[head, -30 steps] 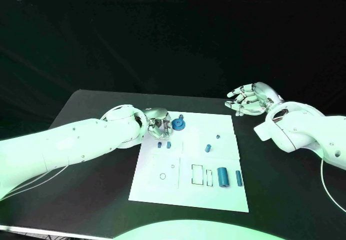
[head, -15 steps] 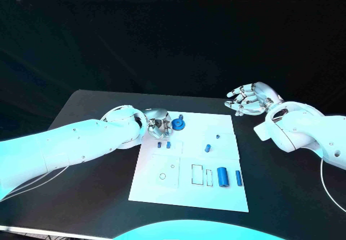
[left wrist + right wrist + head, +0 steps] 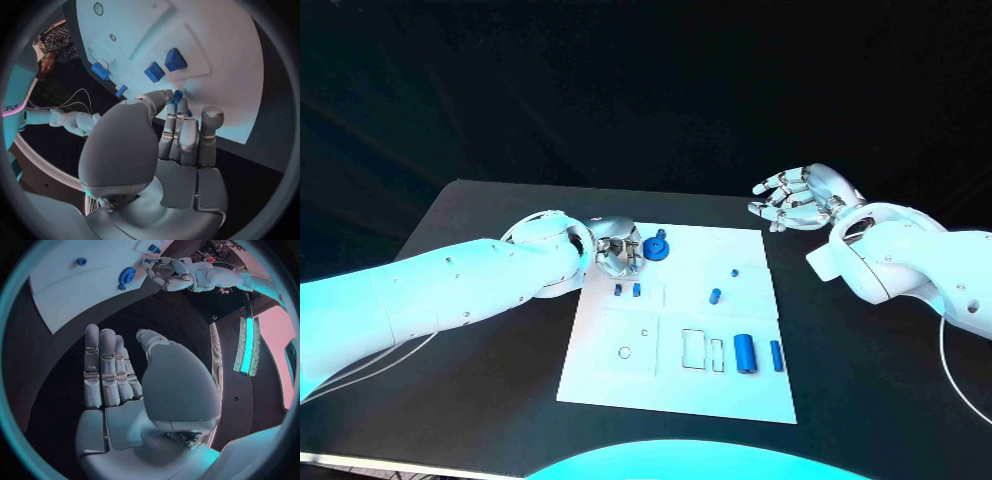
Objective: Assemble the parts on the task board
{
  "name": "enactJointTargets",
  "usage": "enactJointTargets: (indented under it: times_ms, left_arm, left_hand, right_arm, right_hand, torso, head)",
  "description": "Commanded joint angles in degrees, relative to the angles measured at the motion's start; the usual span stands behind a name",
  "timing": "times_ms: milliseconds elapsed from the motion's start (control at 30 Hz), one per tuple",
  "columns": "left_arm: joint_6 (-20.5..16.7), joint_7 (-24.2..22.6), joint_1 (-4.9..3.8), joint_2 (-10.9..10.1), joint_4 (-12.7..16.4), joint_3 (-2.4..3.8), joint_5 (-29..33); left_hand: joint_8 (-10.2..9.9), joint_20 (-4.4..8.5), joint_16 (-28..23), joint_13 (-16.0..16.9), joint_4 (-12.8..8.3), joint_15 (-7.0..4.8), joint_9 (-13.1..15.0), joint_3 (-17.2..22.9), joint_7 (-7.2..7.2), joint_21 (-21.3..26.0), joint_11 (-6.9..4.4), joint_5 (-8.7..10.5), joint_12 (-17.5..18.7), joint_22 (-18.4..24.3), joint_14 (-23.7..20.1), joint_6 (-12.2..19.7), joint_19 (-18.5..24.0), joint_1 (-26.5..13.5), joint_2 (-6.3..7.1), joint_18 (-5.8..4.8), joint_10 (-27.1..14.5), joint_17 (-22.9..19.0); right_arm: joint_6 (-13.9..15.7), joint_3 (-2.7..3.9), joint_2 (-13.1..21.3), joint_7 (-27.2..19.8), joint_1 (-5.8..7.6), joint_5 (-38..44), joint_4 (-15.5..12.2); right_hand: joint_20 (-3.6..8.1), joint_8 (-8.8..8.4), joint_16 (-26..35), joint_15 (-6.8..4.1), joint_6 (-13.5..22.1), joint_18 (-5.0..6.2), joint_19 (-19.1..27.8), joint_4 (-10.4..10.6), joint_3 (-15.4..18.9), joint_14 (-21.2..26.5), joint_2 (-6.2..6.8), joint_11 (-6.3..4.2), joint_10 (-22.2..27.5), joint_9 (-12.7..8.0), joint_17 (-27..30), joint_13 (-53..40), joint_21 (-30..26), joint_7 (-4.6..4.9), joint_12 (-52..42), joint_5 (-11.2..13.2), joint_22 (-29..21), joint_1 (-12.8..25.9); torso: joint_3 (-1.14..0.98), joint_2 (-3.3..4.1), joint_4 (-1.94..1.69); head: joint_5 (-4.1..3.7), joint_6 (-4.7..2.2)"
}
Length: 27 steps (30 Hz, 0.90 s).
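The left hand point(image 3: 619, 246) looks like brushed silver metal, with a smooth, softly shining thumb shell and ribbed, segmented fingers point(image 3: 187, 135). Just beyond its fingertips, the task board point(image 3: 733, 390) is a flat, matt white sheet. The blue parts point(image 3: 165, 65) near those fingertips look like smooth matt plastic. The right hand point(image 3: 798, 200) has the same satin metallic finish, and beneath it the table point(image 3: 488, 400) is matt black. Both arms wear glossy white plastic shells.
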<state>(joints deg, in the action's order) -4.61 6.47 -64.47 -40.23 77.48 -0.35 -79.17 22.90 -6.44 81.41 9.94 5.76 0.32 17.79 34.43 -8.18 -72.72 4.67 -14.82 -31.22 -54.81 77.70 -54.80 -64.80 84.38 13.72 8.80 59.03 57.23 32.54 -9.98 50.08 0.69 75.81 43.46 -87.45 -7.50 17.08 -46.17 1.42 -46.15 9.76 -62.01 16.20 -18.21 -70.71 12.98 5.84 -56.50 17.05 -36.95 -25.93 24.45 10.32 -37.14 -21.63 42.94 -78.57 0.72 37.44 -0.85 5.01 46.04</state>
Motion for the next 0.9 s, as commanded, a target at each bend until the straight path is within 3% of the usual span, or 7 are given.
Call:
enactJointTargets:
  times_ms: [33,400,600,900]
  left_arm:
    - [2.0,-0.6,0.34,0.1,0.1,-0.22,0.4]
    - [1.8,-0.7,0.34,0.1,0.0,-0.21,0.8]
    - [2.1,-0.3,0.34,0.0,-0.1,-0.21,1.0]
    - [3.0,0.0,0.34,0.0,-0.4,-0.22,1.0]
  left_hand:
    - [-0.6,-0.05,0.2,0.0,0.1,-0.11,0.1,-0.1,0.11,0.2,-0.61,-0.13,0.5,0.5,0.4,-0.2,0.0,0.1,-0.56,-0.87,1.0,0.2]
    - [-1.4,-0.14,-0.1,-0.4,0.0,0.09,0.2,0.1,-0.05,0.9,-0.33,-0.12,2.0,1.5,0.0,0.3,0.6,-0.2,-0.58,-0.71,0.6,-0.5]
    - [-2.6,-0.68,-0.6,-1.6,0.0,0.86,0.5,0.7,-0.62,1.9,0.60,-0.13,5.7,3.1,-1.0,0.8,1.7,-0.6,-0.42,-0.42,-0.9,-2.0]
    - [-3.2,-0.95,-0.7,-2.1,0.2,1.13,0.7,0.7,-0.82,2.2,0.84,0.09,7.2,3.5,-1.3,1.1,2.0,-1.1,-0.35,-0.34,-0.8,-2.5]
  right_arm:
    - [-0.7,0.01,0.0,-0.7,-0.03,0.3,-0.1]
    - [-0.7,0.01,0.0,-0.6,-0.03,0.2,-0.1]
    - [-0.7,0.01,0.0,-0.7,-0.03,0.2,-0.1]
    - [-0.8,0.01,0.1,-0.6,-0.03,0.2,-0.1]
  right_hand:
    - [-0.17,0.28,0.2,0.11,0.3,0.65,0.0,0.0,-0.5,0.1,0.38,-0.03,0.3,-0.1,0.0,0.0,-0.3,0.24,0.2,-0.2,0.0,0.0]
    - [-0.17,0.33,0.3,0.11,0.3,0.65,0.0,0.0,-0.5,0.1,0.32,-0.03,0.3,-0.1,0.0,0.1,-0.4,0.24,0.2,-0.3,-0.1,0.0]
    - [-0.17,0.33,0.3,0.11,0.3,0.65,0.0,0.0,-0.5,0.1,0.32,-0.03,0.3,-0.1,0.0,0.1,-0.4,0.24,0.2,-0.3,-0.1,0.0]
    - [-0.18,0.38,0.4,0.12,0.3,0.65,-0.1,0.0,-0.6,0.0,0.29,-0.01,0.3,-0.1,0.0,0.2,-0.4,0.26,0.2,-0.3,-0.2,0.1]
  torso:
    - [0.00,0.00,0.00]
    - [0.02,-0.02,-0.03]
    - [0.01,-0.01,0.00]
    - [0.02,-0.01,0.00]
  head:
    - [0.00,-0.03]
    - [0.02,-0.07]
    - [0.05,-0.07]
    - [0.07,-0.11]
